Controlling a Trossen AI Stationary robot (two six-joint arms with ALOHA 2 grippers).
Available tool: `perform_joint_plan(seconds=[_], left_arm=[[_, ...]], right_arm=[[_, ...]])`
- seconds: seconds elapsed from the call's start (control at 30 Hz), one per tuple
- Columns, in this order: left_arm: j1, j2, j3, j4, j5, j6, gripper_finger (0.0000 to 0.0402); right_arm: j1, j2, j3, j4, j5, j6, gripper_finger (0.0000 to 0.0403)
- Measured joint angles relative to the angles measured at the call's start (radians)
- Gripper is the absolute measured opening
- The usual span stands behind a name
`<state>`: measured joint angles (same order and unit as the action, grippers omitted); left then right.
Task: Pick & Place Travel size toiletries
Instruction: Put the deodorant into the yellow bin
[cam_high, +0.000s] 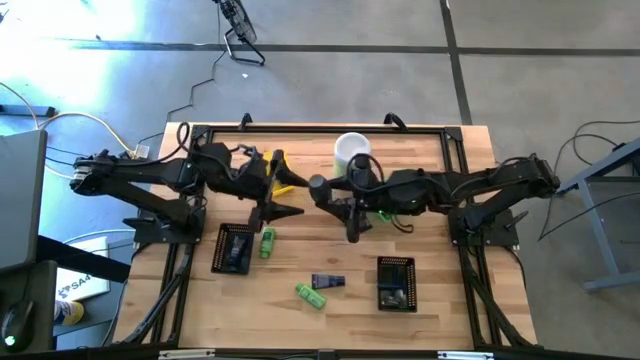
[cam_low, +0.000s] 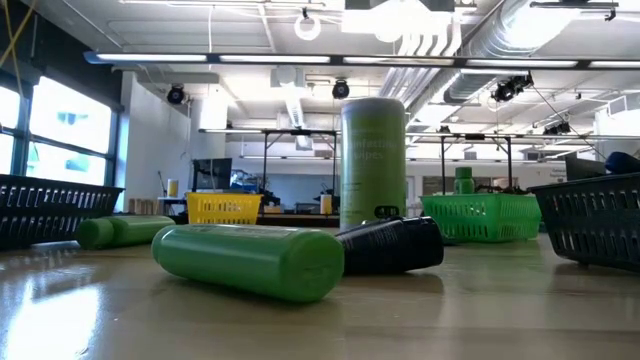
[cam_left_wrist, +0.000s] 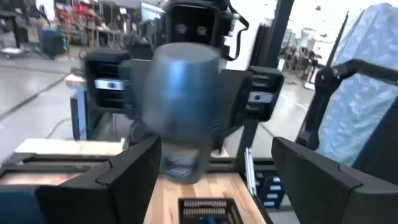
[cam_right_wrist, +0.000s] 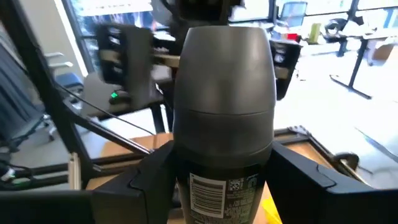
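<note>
Right jaws (cam_right_wrist: 221, 177): you see them grasping the dark grey bottle (cam_right_wrist: 224, 124), upright between them.
Left jaws (cam_left_wrist: 214, 168): released, spread wide; the bottle sits at 12 o'clock, apart.

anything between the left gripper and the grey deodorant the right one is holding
Nothing visible. The grey deodorant stands upright in the right gripper, above the table. The left gripper faces it head-on with its fingers open, and its wrist view shows the deodorant right ahead with only air between.
</note>
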<state>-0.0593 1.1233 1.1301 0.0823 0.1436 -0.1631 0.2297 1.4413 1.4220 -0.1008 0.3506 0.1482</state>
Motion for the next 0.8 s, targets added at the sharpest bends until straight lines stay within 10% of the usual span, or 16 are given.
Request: perform_joint_plan(seconds=[0.8], left_arm=[[0.000, 0.068, 0.002, 0.103, -0.048, -0.026, 0.0301]], right_arm=[[-0.001, 0.057, 0.001, 0.031, -0.023, 0.004, 0.0210]])
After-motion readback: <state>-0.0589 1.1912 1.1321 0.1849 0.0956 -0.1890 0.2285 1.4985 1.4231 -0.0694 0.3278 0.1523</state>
